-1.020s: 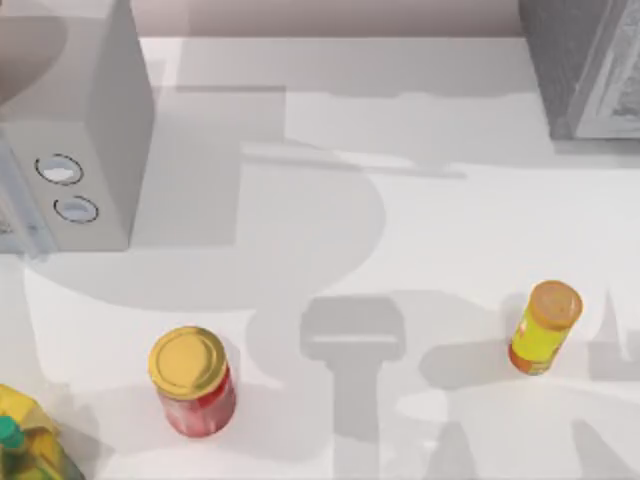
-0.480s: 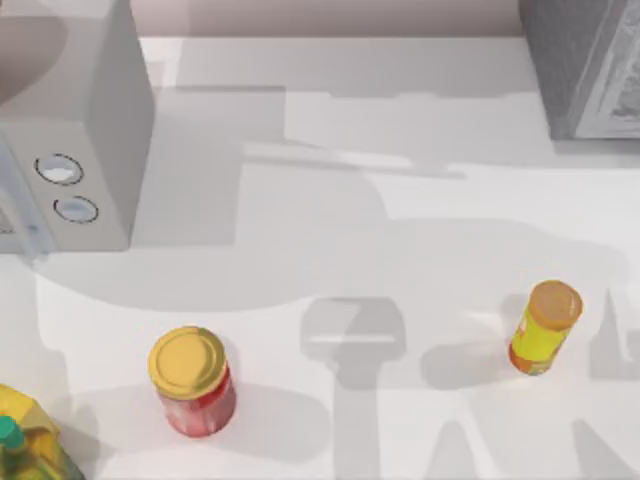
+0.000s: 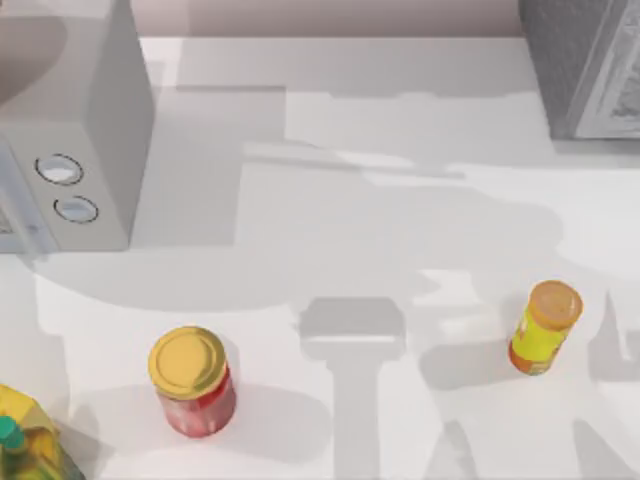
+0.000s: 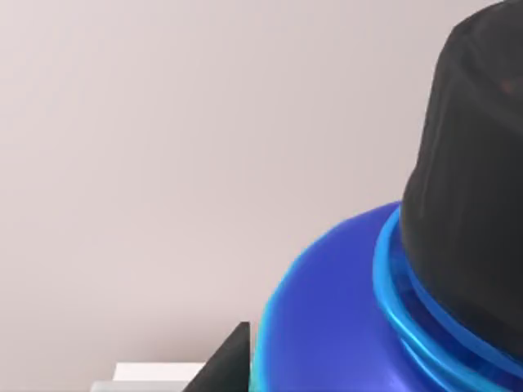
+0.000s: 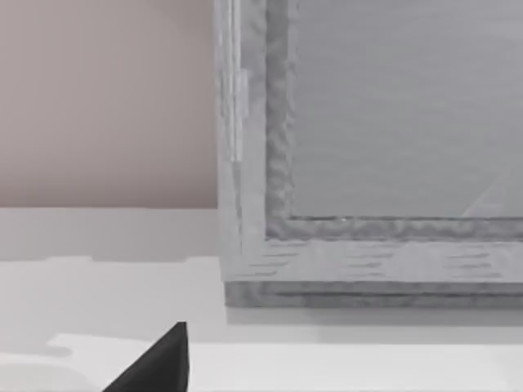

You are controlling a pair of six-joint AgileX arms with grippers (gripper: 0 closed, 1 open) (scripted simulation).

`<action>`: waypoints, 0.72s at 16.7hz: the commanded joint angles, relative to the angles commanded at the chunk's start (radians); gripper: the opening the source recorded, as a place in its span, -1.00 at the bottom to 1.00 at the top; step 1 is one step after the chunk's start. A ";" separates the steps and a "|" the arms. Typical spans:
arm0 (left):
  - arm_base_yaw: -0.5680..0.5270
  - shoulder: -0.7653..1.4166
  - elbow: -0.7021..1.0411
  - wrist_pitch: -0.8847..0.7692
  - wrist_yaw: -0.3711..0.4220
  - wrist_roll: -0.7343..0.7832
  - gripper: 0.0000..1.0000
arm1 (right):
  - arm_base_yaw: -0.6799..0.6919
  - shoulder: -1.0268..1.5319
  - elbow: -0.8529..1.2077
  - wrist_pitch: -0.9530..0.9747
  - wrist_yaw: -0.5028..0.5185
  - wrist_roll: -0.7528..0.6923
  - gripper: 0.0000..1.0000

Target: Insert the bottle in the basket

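The bottle [image 4: 343, 327], with its dark blue shoulder and black screw cap [image 4: 474, 180], looms close in the left wrist view. It is lifted off the table against the pink wall. My left gripper [image 4: 343, 384] is shut on it, and one black fingertip [image 4: 229, 363] shows beside the bottle's body. The grey box [image 3: 585, 65] with textured walls stands at the table's far right corner. Its framed front faces my right gripper [image 5: 159, 367], which hovers apart from it over the white table.
A grey appliance [image 3: 70, 130] with two round knobs occupies the far left. A red jar with a gold lid [image 3: 192, 380] stands front left, a yellow bottle with an orange cap [image 3: 545, 325] front right, and a yellow package [image 3: 25, 435] at the front left corner.
The arm shadows on the table have shifted, with the broad one spreading toward the right. The jar, yellow bottle and package have not moved.
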 joint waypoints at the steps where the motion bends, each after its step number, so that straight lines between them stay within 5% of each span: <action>1: -0.006 0.008 -0.023 0.033 -0.008 -0.003 -1.00 | 0.000 0.000 0.000 0.000 0.000 0.000 1.00; 8: -0.021 0.024 -0.068 0.095 -0.021 -0.008 -1.00 | 0.000 0.000 0.000 0.000 0.000 0.000 1.00; 12: -0.021 0.024 -0.068 0.095 -0.021 -0.008 -0.40 | 0.000 0.000 0.000 0.000 0.000 0.000 1.00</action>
